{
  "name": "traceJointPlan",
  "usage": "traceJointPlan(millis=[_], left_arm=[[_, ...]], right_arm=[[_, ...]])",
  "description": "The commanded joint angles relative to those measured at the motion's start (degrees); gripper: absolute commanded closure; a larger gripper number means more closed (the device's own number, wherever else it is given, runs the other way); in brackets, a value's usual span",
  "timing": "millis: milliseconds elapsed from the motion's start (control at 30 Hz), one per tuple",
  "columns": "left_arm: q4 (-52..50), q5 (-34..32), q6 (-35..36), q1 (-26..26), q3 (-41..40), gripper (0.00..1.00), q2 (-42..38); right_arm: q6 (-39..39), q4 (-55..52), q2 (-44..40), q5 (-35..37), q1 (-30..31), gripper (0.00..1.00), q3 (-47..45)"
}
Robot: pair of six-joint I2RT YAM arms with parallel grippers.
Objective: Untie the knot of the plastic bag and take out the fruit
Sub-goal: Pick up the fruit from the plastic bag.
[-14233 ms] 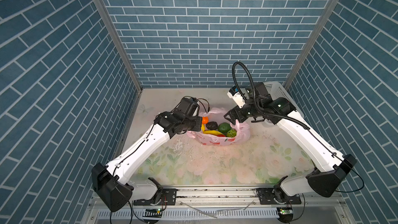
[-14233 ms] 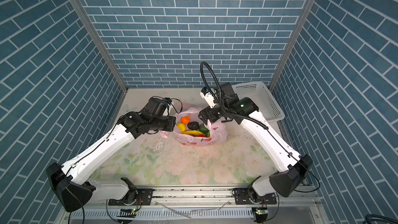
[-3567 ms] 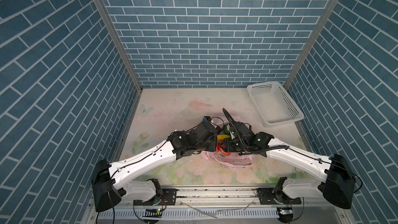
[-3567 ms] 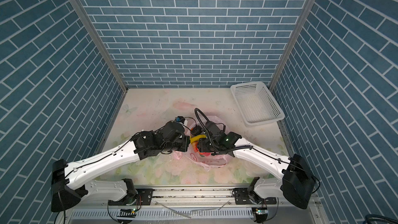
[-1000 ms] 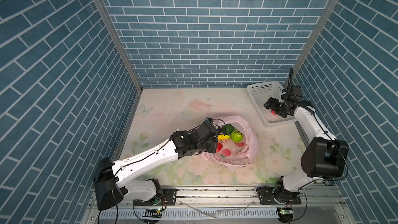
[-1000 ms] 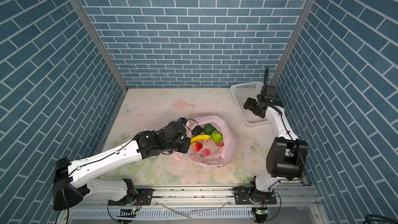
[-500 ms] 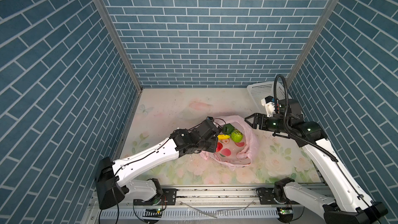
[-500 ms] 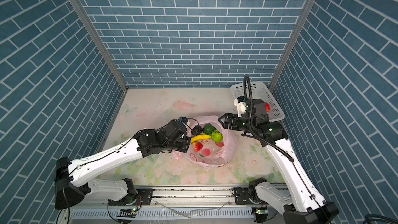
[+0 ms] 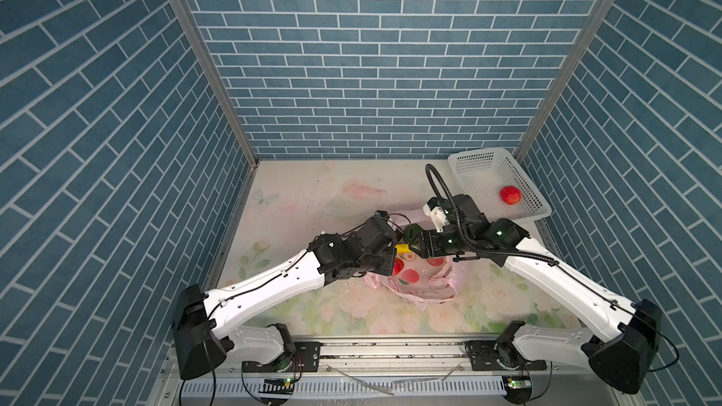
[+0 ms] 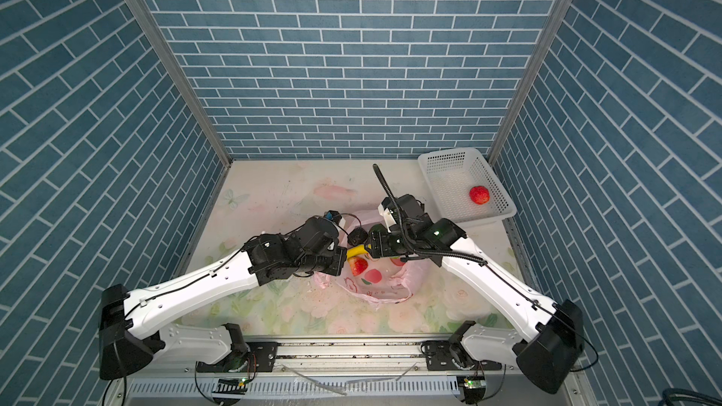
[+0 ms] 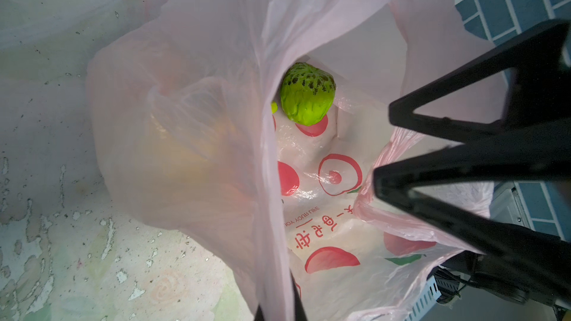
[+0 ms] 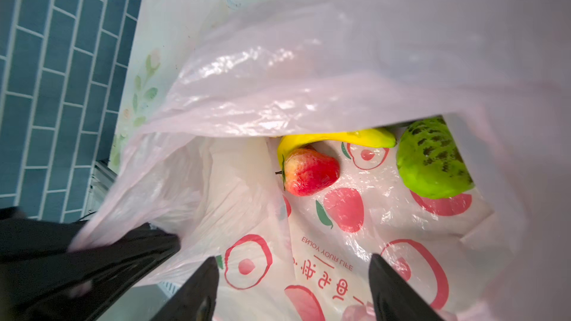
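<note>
Since a second ago: right gripper (image 12: 292, 259) has been swung back from white basket (image 9: 465, 158) to the mouth of plastic bag (image 9: 414, 287) (jaws apart, seemingly a little narrower). A red strawberry (image 9: 510, 194) has been left in the basket, empty before.

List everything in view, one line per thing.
plastic bag: one, pale pink with red prints, open at mid-table
banana: one, yellow, inside the bag
bag strawberry: one, red, inside the bag beside the banana
bumpy fruit: one, green, inside the bag
basket: one, white, far right corner
basket strawberry: one, red, in the basket
table: one, floral cover
walls: three, blue brick
left gripper: one, black, fingers shut on the bag's rim
right gripper: one, black, fingers open at the bag's mouth
</note>
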Motion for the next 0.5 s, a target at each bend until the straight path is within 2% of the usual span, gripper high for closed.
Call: traceJointPlan(millis=[0,267,467], left_arm=[[0.1,-0.3,0.3,0.5,0.9,1.00,-0.6],[0.9,-0.1,0.0,0.9,0.8,1.00,-0.9],[1.9,0.1,0.3,1.0,0.7,1.00,-1.5]], right_arm=[[-0.5,2.4,1.8,4.5,2.4,0.29,-3.3],[2.2,6.7,2.3,5.8,5.6,0.37,-10.5],[2.7,8.5,7.2,5.1,5.8,0.37,-11.0]])
